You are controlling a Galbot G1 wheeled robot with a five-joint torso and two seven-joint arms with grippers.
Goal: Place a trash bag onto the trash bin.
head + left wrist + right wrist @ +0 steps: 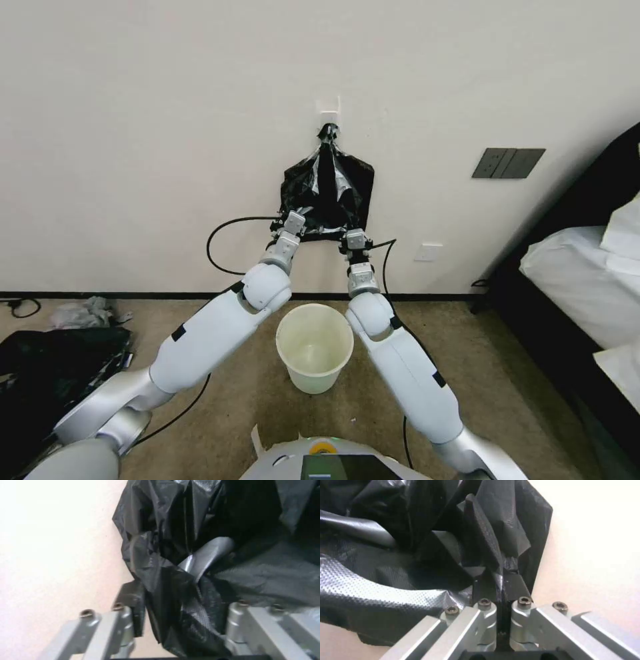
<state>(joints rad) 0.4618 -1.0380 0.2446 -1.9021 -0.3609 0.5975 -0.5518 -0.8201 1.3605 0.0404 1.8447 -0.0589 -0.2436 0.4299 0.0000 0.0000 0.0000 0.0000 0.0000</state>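
A flat bundle of black bags hangs from a white wall hook, knotted at its top. Both grippers are raised to its lower edge. My right gripper is shut on a thin fold of the trash bag at the bundle's lower right corner. My left gripper is open at the lower left corner, with crinkled black film hanging between its spread fingers. The cream-white trash bin stands upright on the carpet below, between my two forearms, with nothing inside.
A dark heap and crumpled grey plastic lie on the floor at the left. A bed with white bedding fills the right side. A grey switch plate and a socket are on the wall.
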